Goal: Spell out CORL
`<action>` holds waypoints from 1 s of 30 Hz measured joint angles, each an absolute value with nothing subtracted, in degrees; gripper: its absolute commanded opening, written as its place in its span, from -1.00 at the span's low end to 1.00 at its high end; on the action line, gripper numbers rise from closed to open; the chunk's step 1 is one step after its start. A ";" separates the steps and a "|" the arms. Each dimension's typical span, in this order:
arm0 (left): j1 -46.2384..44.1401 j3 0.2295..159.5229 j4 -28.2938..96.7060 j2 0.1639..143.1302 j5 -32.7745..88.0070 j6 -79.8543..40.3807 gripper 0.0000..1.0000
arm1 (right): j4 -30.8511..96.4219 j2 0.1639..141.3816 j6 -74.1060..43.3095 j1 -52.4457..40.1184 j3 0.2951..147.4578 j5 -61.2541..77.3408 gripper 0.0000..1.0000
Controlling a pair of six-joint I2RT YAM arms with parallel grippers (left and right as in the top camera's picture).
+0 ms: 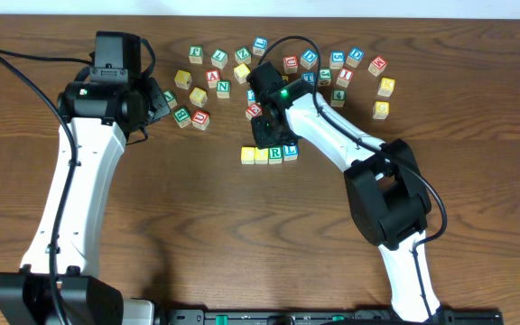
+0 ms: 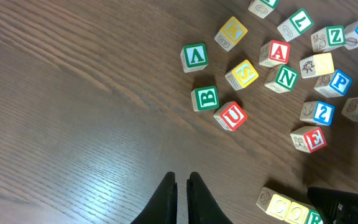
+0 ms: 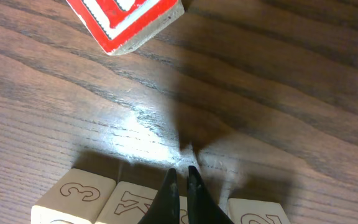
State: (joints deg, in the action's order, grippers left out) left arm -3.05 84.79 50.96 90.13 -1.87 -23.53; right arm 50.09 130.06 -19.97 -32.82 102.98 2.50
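Judging the cube row (image 1: 269, 154) light, hard, best pinched across flat sides, I had left pincer (image 2: 183, 178) and right pincer (image 3: 181, 172) closed, empty.

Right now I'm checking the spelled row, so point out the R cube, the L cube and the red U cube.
R cube (image 1: 276, 153): overhead view, on its top face.
L cube (image 1: 290, 152): overhead view, on its top face.
U cube (image 2: 230, 116): left wrist view, on its lettered top face.

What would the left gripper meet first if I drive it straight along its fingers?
Likely bare table just ahead, as the shut left gripper seems angled down at it. If it skims level, the green B cube, slightly right of its line, could be clipped first; depth is unclear.
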 measured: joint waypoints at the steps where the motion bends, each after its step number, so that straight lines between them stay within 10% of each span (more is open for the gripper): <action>1: -3.05 84.79 50.96 90.13 -1.87 -23.53 -0.85 | 50.19 130.06 -19.97 -32.77 103.00 2.50 -0.97; 30: -3.05 84.79 50.98 90.13 -1.87 -23.53 -0.85 | 54.39 130.06 -21.47 -28.67 102.65 1.74 -0.94</action>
